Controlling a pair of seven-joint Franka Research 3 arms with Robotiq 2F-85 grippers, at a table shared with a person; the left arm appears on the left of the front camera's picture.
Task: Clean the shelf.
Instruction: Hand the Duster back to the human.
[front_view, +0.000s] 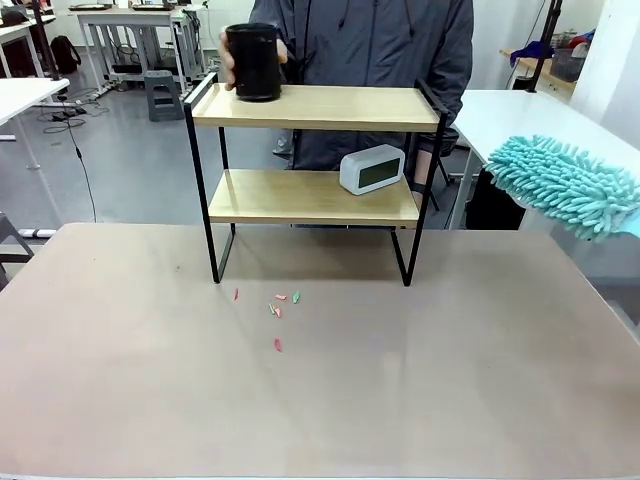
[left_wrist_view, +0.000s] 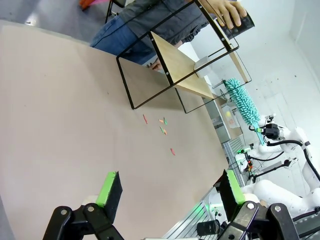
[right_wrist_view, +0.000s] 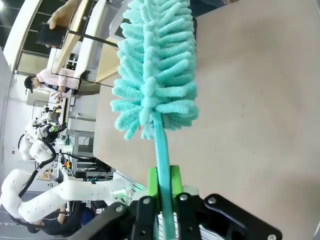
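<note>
The shelf (front_view: 330, 106) stood upright at the far edge of the table (front_view: 320, 400), a little left of its middle. Its long axis ran along that edge and its open front faced the robot's side. At the left end of the top board a person's hand (front_view: 226, 66) gripped a black cylinder (front_view: 253, 61). Near the right end of the lower board stood a white clock (front_view: 372, 169), turned slightly askew. Small red and green scraps (front_view: 278, 305) lay on the table just in front of the shelf, nearer its left legs. From there to the near edge and both side edges the tabletop offered open room. The right gripper (right_wrist_view: 164, 184) had its fingers pinched on the teal handle of a duster (front_view: 565, 185). The duster's fluffy head hung above the table's right part, about level with the lower board, pointing toward the shelf's right end and apart from it. The left gripper (left_wrist_view: 170, 192) hovered above the table, well apart from the shelf, with its fingers spread wide around nothing.
</note>
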